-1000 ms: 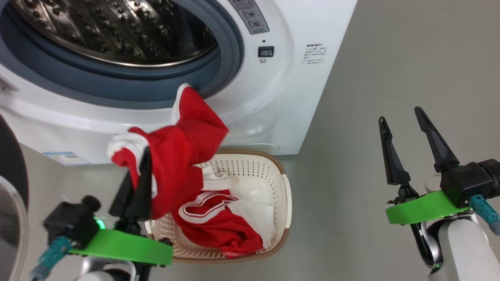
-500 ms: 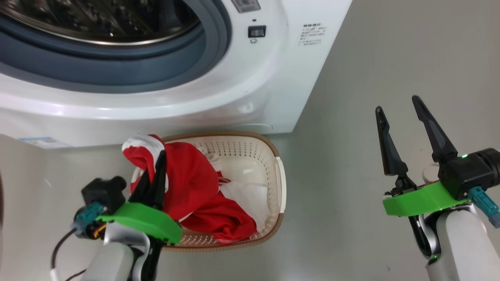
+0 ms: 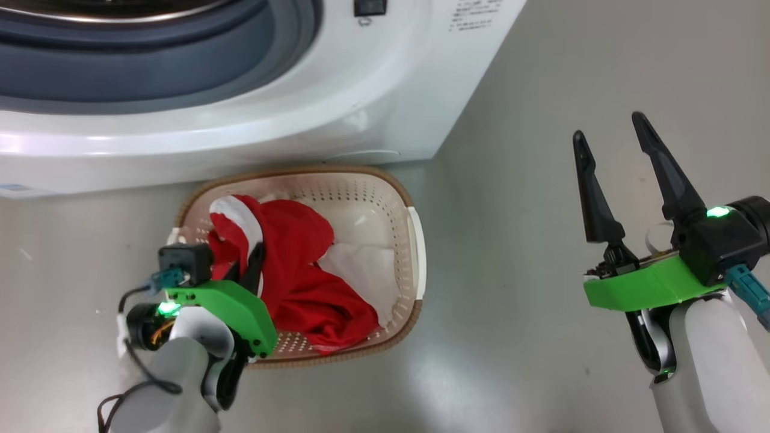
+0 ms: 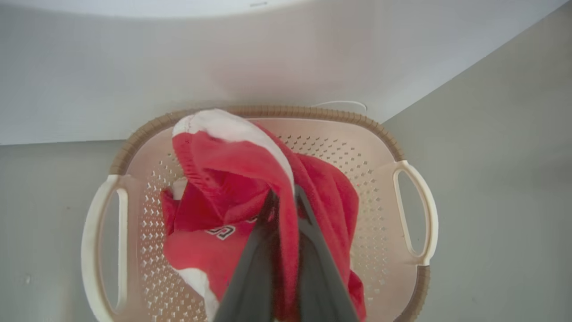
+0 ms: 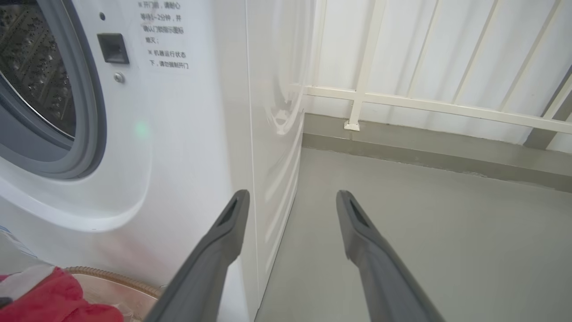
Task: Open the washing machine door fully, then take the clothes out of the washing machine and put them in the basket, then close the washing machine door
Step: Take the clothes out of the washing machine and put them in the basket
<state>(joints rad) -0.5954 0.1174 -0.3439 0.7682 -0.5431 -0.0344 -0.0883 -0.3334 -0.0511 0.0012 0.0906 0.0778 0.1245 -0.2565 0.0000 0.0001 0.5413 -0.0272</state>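
Observation:
The cream basket (image 3: 415, 240) (image 4: 413, 210) stands on the floor in front of the white washing machine (image 3: 240, 138) (image 5: 187, 134). Red and white clothes (image 3: 301, 270) (image 4: 214, 179) lie piled inside it. My left gripper (image 3: 255, 255) (image 4: 286, 197) is over the basket's left half, shut on a fold of a red garment that drapes over its fingers. My right gripper (image 3: 607, 135) (image 5: 290, 199) hangs open and empty over bare floor to the right of the machine. The grey rubber ring (image 3: 180, 66) (image 5: 85, 112) and steel drum (image 5: 35, 67) show at the machine's opening. The door is out of view.
Grey floor (image 3: 541, 270) spreads to the right of the basket and machine. A white railing (image 5: 424, 107) runs along the wall behind the machine's right side. A latch socket (image 5: 112, 48) sits beside the opening.
My left gripper has carried the red garment from the machine's opening down into the basket. The head camera tilted down, so the machine slid up the picture. The right gripper stayed open.

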